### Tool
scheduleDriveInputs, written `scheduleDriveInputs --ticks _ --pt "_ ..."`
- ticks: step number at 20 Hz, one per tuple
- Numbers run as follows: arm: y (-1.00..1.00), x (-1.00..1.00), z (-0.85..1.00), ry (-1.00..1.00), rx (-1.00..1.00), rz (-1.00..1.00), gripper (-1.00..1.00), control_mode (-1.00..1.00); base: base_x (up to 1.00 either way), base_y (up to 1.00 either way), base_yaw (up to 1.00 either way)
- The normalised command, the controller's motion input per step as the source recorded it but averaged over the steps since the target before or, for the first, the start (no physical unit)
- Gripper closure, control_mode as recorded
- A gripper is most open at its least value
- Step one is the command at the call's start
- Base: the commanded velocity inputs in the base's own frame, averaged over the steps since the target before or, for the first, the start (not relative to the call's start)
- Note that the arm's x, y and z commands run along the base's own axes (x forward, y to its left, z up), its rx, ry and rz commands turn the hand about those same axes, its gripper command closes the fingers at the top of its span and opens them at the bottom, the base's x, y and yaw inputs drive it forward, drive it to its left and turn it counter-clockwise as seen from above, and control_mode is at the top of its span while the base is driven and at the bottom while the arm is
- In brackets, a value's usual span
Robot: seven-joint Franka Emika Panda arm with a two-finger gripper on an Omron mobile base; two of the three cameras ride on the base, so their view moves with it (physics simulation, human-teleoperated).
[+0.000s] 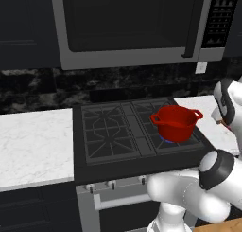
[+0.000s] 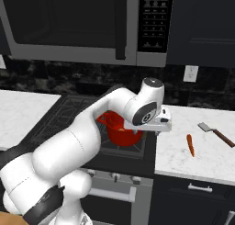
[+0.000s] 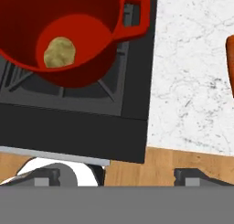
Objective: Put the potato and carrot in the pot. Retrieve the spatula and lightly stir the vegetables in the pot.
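Observation:
The red pot (image 1: 176, 123) stands on the stove's front right burner. In the hand view the potato (image 3: 59, 52), a pale beige lump, lies on the bottom of the pot (image 3: 87, 40). The orange carrot (image 2: 190, 145) lies on the white counter right of the stove, and its end shows at the hand view's right edge (image 3: 230, 63). Farther right lies the spatula (image 2: 215, 133), with a dark handle and a grey blade. My gripper (image 3: 116, 175) hangs open and empty above the stove's front right corner, between pot and carrot. My arm hides part of the pot (image 2: 123, 133).
The black stove (image 1: 118, 131) sits between two white marble counters (image 1: 33, 146) (image 2: 202, 160). A microwave (image 1: 132, 22) hangs above the stove. A wall outlet (image 2: 190, 73) is behind the right counter. The counter's front edge runs close below the carrot.

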Motion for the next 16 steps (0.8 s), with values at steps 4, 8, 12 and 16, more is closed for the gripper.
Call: scheduleDriveInputs --ticks 4,8,12,16 --pt "-1.0 0.02 -0.05 0.04 0.0 0.0 -1.0 -1.0 0.0 0.0 0.0" --pt "-0.93 0.2 -0.26 0.0 0.01 0.0 -1.0 -1.0 0.0 0.0 0.0" --pt "-0.5 0.49 -0.35 0.0 0.0 0.0 -1.0 -1.0 0.0 0.0 0.0" --pt "-0.18 0.42 -0.42 0.02 0.0 0.0 -1.0 -1.0 0.0 0.0 0.0"
